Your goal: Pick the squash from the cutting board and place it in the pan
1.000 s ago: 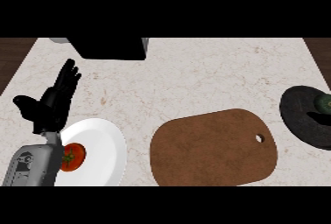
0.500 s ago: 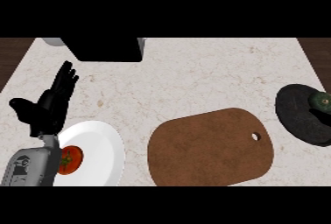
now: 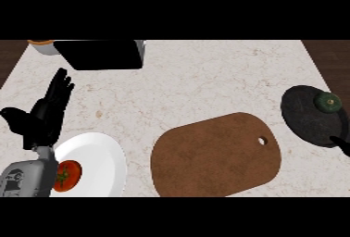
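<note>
Near the front edge of the counter the cutting board lies bare. The left hand rests spread by the left edge. The right hand shows only a sliver, and I cannot tell its state. Farther right, the squash sits in the pan. It looks small, round, hard and probably slick, so cup it round its middle.

Kitchen: pale marbled counter w/ wooden cutting board, dark pan, white plate w/ tomato; black box at back, maybe an appliance.
</note>
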You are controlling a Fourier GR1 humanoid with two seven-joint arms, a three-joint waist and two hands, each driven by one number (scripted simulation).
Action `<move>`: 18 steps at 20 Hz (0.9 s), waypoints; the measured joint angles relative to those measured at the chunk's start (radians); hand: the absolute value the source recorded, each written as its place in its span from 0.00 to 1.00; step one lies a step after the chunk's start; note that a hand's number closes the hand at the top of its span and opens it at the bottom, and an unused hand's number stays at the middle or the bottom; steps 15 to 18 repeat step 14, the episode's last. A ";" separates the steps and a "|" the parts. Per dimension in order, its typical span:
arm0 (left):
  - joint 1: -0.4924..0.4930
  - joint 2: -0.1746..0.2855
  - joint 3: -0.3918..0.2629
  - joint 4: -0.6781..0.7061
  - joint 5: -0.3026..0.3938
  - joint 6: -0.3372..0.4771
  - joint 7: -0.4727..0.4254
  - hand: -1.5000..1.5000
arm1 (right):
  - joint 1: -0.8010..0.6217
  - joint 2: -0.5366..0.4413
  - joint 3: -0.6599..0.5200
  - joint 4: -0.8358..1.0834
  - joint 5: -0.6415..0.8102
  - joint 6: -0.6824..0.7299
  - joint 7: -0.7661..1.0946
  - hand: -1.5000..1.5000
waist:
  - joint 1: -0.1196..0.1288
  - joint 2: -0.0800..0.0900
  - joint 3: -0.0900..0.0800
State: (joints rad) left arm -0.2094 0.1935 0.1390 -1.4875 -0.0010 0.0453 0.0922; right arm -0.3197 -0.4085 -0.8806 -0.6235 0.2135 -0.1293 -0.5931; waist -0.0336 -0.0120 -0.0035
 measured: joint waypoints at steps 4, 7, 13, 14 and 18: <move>0.014 0.000 0.005 0.001 -0.003 0.005 -0.002 0.50 | 0.131 0.064 0.008 -0.191 -0.048 0.094 0.011 0.00 | -0.015 -0.004 -0.002; 0.012 -0.002 0.004 -0.001 -0.007 0.011 0.002 0.50 | 0.232 0.127 0.018 -0.372 -0.075 0.137 0.060 0.00 | -0.018 -0.004 -0.003; 0.018 -0.001 0.005 -0.017 0.004 0.000 0.002 0.50 | 0.475 0.310 0.067 -0.780 -0.102 0.185 0.173 0.00 | -0.006 0.001 -0.002; 0.010 -0.010 -0.004 -0.018 -0.005 0.010 0.009 0.50 | 0.517 0.331 0.086 -0.844 -0.110 0.184 0.196 0.00 | -0.005 0.003 -0.002; 0.010 -0.010 -0.004 -0.018 -0.005 0.010 0.009 0.50 | 0.517 0.331 0.086 -0.844 -0.110 0.184 0.196 0.00 | -0.005 0.003 -0.002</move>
